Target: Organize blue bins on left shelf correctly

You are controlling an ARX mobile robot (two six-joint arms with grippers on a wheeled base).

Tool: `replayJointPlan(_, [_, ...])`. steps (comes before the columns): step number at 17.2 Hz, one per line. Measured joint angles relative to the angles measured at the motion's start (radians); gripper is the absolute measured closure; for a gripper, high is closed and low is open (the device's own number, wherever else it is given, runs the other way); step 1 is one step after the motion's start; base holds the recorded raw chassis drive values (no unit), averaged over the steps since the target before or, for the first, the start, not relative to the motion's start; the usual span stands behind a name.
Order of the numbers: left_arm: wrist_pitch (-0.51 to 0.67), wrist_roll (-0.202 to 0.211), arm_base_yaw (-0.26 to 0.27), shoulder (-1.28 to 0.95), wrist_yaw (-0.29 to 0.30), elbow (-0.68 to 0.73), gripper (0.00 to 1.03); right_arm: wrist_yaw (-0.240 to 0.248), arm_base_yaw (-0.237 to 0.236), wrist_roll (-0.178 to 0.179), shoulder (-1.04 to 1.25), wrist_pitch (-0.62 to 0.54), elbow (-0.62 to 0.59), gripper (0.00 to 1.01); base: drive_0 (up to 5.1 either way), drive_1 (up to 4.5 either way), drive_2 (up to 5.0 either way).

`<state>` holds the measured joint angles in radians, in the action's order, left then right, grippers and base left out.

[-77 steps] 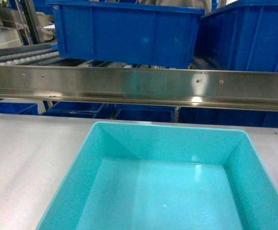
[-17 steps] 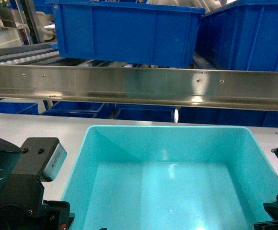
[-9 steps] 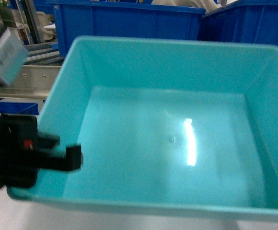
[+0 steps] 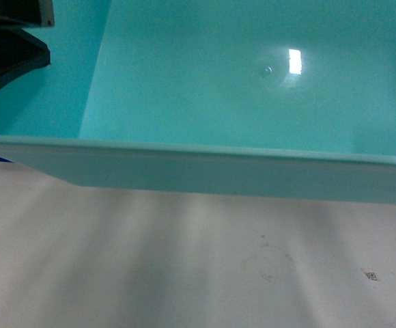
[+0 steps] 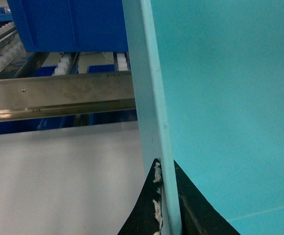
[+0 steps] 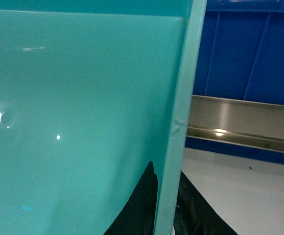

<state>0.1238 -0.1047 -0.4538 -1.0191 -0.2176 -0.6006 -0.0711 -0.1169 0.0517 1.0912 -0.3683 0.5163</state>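
Observation:
A light turquoise blue bin [image 4: 205, 82] hangs lifted above the white table [image 4: 184, 266] and fills the top of the head view, its near rim [image 4: 218, 152] towards me. My left gripper [image 5: 165, 169] is shut on the bin's left wall, one black finger [image 5: 147, 205] outside and one inside. My right gripper [image 6: 166, 171] is shut on the bin's right wall in the same way. In the head view only a dark part of the left gripper [image 4: 10, 41] shows at the top left. The left shelf's steel rail [image 5: 59, 95] and white rollers [image 5: 2, 56] lie ahead.
A royal-blue tote [image 5: 68, 24] stands on the rollers behind the rail. Another royal-blue tote [image 6: 249, 54] sits above the steel rail [image 6: 240, 122] in the right wrist view. More blue totes show below the rail [image 5: 14, 125].
The turquoise bin rose from the table, gripped on both side walls. It now fills the upper head view and hides the shelf and blue totes seen before.

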Motion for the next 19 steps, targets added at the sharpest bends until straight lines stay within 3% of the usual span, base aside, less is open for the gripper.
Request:
replayJointPlan(5, [-0.013,0.000,0.000,-0.016,0.000,0.001,1.01,-0.001,0.000,0.003,0.025,0.011,-0.003,0.94,0.0,0.00,0.0])
replayJointPlan(19, [-0.011,0.001,0.000,-0.016,0.001,0.001,1.01,-0.001,0.000,0.001,0.019,0.013,-0.003,0.94,-4.8,1.54,3.3])
